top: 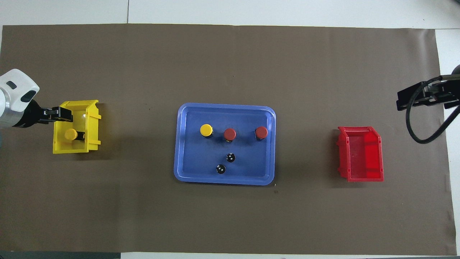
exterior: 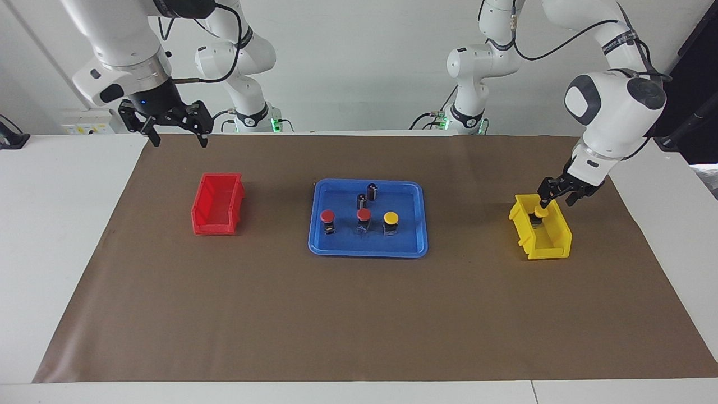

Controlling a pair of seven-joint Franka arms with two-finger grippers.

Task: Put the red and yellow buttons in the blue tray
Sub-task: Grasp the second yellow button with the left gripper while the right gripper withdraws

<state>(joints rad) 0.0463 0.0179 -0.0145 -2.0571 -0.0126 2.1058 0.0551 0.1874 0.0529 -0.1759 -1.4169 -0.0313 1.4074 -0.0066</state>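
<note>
Partly hidden: yellow button (exterior: 541, 211) under left claw (exterior: 552, 196).

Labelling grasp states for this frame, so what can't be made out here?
- Left hand over the yellow bin: contact with the yellow button there is too small to judge in the facing view; overhead, the hand sits beside it.
- Right hand: the overhead view's edge crops it.
- Red bin: its floor is partly hidden by its wall, facing view.
</note>
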